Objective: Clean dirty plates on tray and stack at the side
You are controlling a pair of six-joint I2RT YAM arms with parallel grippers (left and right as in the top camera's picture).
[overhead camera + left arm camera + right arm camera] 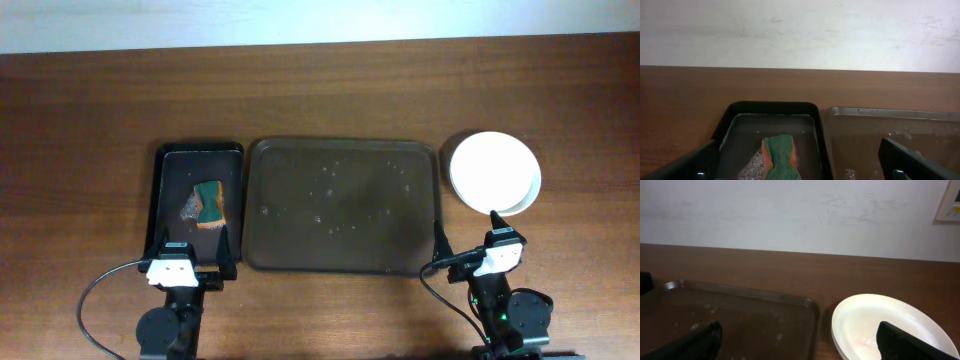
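Note:
The white plates (pixel 495 172) lie stacked on the table right of the dark brown tray (pixel 342 204), the top one plain white; they also show in the right wrist view (pixel 885 325). The brown tray holds only water drops and foam specks. My left gripper (pixel 193 262) is open and empty at the near edge of the small black tray (pixel 199 160). My right gripper (pixel 468 243) is open and empty, near the brown tray's front right corner, just in front of the plates.
A green and orange sponge (pixel 209 204) lies in the black tray on a patch of foam, also seen in the left wrist view (pixel 781 157). Brown wooden table all round; a pale wall runs along the far edge.

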